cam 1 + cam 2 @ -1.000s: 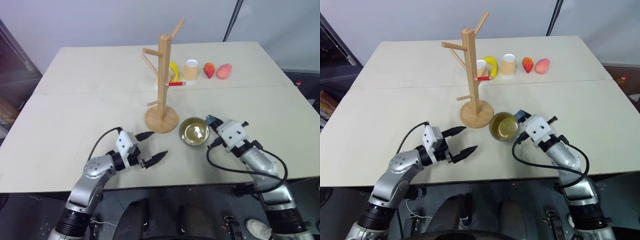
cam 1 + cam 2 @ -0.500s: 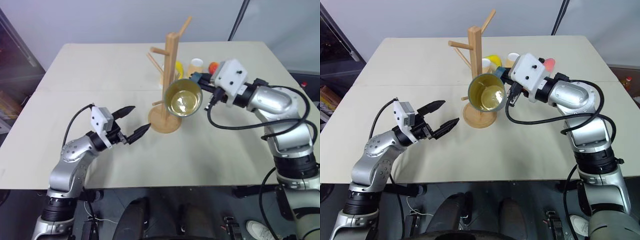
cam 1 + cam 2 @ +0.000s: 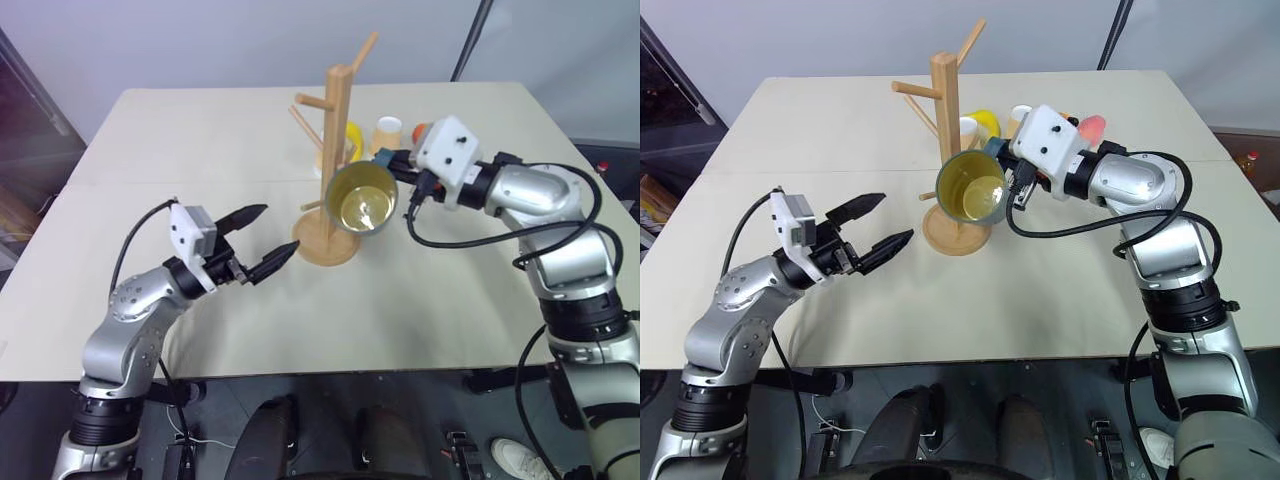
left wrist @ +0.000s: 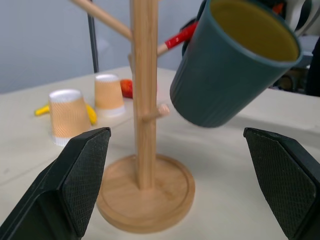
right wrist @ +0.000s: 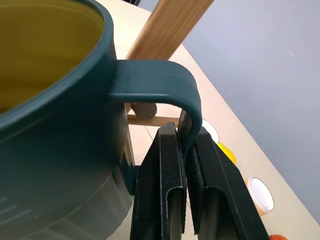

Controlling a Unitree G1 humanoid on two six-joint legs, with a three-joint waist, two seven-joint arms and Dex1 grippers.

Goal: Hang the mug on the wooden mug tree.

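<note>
We see the right end effector (image 5: 187,175) clamped on the loop handle of the mug (image 3: 363,197), holding it off the table (image 3: 200,140) with its yellow inside tipped toward us, just in front of the post of the wooden mug tree (image 3: 333,160) and above its round base. The left end effector (image 3: 258,240) hangs above the table to the left of the tree's base, its two black fingers spread apart with nothing between them. Behind the tree stand two paper cups (image 4: 66,115), with a banana (image 3: 985,122) near them.
</note>
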